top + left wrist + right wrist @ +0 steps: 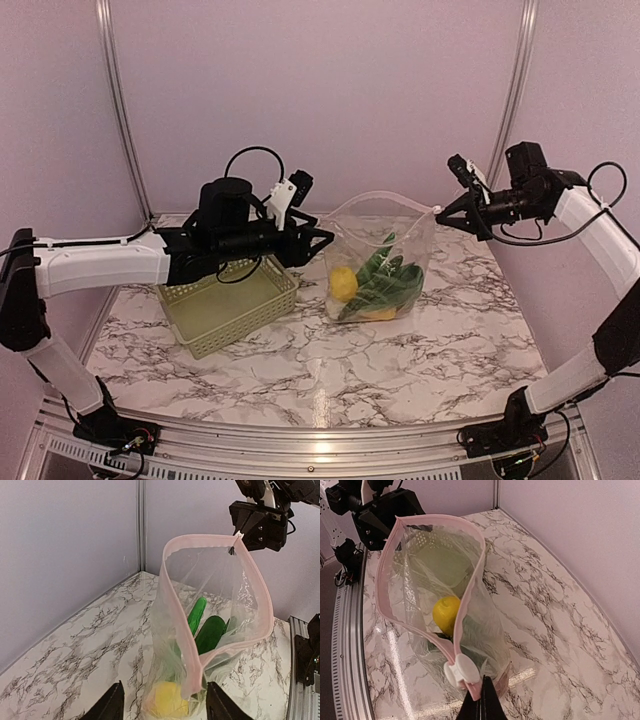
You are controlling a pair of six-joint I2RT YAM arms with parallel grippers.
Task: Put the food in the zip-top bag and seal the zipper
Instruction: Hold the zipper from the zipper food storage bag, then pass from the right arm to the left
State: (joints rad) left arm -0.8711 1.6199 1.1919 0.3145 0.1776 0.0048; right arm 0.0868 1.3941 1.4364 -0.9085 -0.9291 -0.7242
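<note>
Now the right jaws pinch one zipper [200, 538] end so the zip-top bag [400, 240] stands open — food [380, 285] inside. Left jaws gape astride the other.

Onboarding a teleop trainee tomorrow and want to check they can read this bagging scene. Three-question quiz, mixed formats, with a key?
1. True or false: the pale pink zipper strip along the mouth of the clear crinkly plastic bag is sealed.
2. Where is the round yellow lemon? A) in the light green perforated plastic basket; B) inside the bag; C) loose on the marble table.
3. Which arm's gripper pinches the bag's corner beside the small white slider?

Key: 1 false, the mouth gapes open. 2 B. 3 the right gripper.
</note>
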